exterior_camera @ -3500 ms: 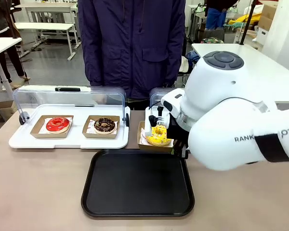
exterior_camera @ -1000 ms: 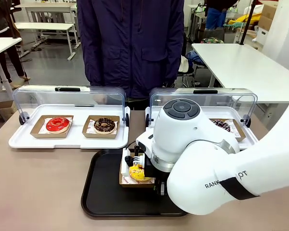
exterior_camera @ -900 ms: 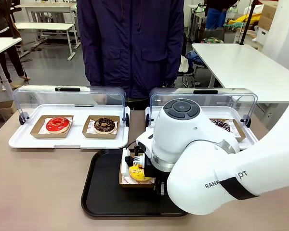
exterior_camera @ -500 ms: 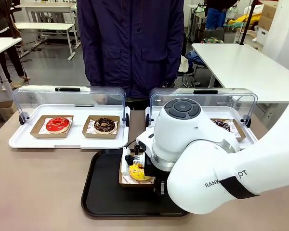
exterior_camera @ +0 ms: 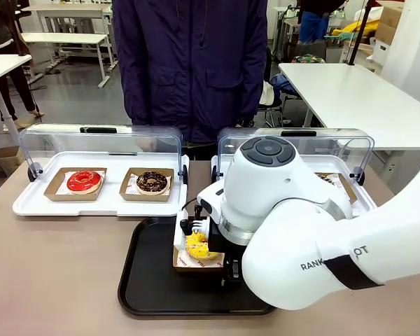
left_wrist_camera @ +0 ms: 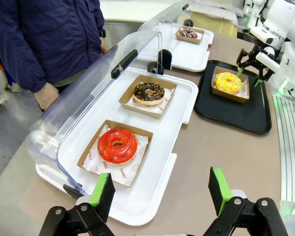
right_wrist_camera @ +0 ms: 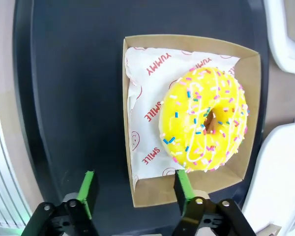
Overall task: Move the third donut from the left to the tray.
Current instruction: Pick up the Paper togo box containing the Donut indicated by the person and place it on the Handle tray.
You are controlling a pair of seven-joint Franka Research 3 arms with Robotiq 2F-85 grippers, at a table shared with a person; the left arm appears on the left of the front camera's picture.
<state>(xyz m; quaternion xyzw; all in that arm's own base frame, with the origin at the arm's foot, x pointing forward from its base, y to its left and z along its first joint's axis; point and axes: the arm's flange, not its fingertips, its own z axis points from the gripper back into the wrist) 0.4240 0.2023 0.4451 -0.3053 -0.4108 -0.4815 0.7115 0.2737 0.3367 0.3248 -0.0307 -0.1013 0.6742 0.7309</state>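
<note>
The yellow-iced donut with sprinkles [exterior_camera: 196, 245] [right_wrist_camera: 204, 120] lies in its brown cardboard holder [right_wrist_camera: 187, 189] on the black tray [exterior_camera: 147, 280] [right_wrist_camera: 73, 98]. My right gripper [exterior_camera: 206, 246] [right_wrist_camera: 135, 191] hovers open just over the holder's near edge. One green pad is over bare tray, the other over the holder's rim, and the holder's near wall is between them. The left wrist view shows the yellow donut [left_wrist_camera: 228, 82] on the tray [left_wrist_camera: 258, 115] with the right gripper [left_wrist_camera: 250, 59] above it. My left gripper [left_wrist_camera: 161, 194] is open, high up, short of the left white tray.
A white tray with a raised clear lid [exterior_camera: 98, 206] holds a red donut [exterior_camera: 83, 180] and a chocolate donut [exterior_camera: 152, 182]. A second white tray [exterior_camera: 357, 199] behind my right arm holds another dark donut [left_wrist_camera: 188, 33]. A person [exterior_camera: 189, 63] stands at the far side.
The right arm carried the yellow donut from the right white tray down onto the black tray. In the last half second its wrist has risen slightly, and the donut has stayed in place.
</note>
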